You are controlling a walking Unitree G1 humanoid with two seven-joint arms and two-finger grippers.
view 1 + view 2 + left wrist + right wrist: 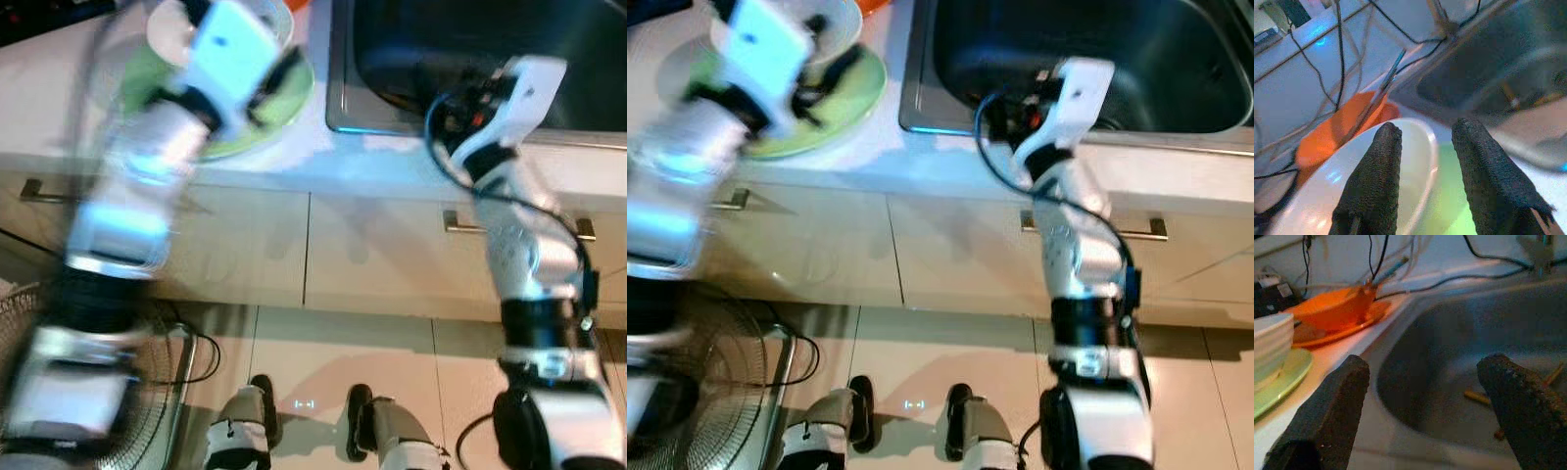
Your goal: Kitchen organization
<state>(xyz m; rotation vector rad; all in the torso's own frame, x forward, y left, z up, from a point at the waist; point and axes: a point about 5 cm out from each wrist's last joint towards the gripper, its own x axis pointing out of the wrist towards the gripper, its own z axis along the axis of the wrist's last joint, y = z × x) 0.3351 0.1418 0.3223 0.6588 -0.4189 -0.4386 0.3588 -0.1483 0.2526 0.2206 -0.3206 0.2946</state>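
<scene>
Your left gripper [1422, 166] has its fingers [1374, 181] parted narrowly, straddling the rim of the white bowl [1327, 196], one inside and one outside, likely set up to pinch it. That bowl sits on the green plate [279, 108], just beside the sink [921, 88], with the orange bowl [1334, 308] beyond it. Your left arm reaches steeply forward over the plate, blurred. Your right gripper [1420, 396] is spread wide and empty at the sink's front edge, wrist bent inward, apparently waiting.
</scene>
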